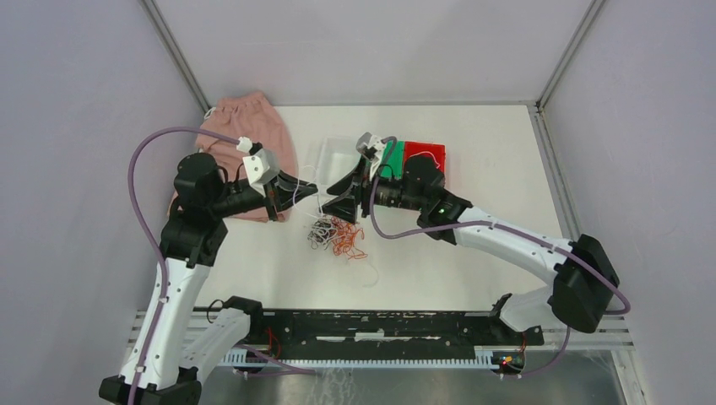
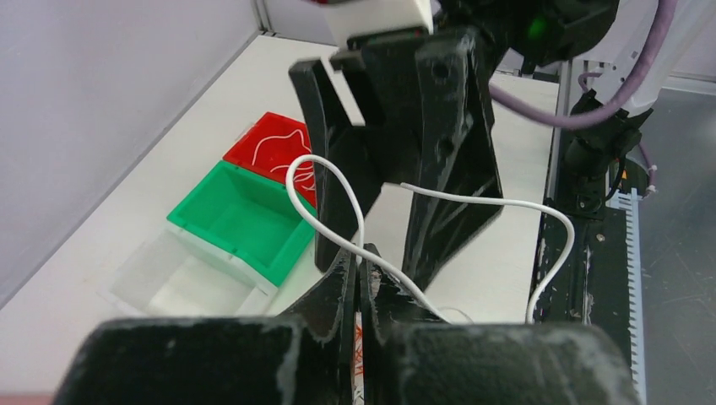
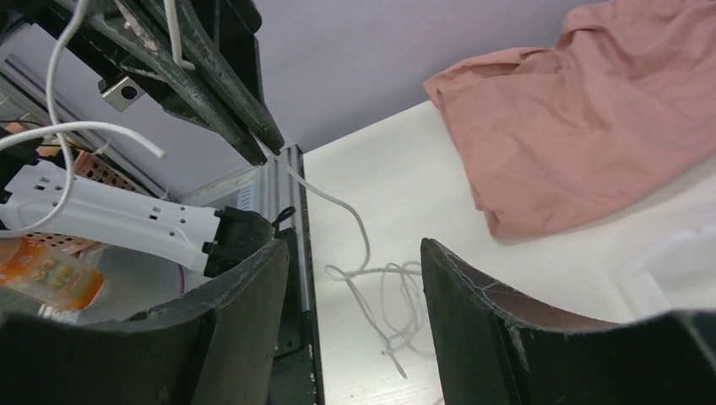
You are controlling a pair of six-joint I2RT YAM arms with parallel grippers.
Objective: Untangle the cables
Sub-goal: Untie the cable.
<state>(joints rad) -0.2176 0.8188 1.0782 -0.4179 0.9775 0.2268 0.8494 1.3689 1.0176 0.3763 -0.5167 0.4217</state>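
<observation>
Pressed together, the left gripper (image 2: 358, 268) is pinching one white cable (image 2: 473, 201), which is looping up and trailing off toward the table (image 1: 473, 253). Facing it, the right gripper (image 3: 355, 253) is standing spread, gripping nothing. One white strand seems to be lying in the red bin (image 2: 253, 156). Most of the work is remaining: the clump (image 1: 334, 235) of orange, white and black cables is sitting knotted on the table below both grippers. Whether the held cable is hanging free of the clump is hard to make out.
</observation>
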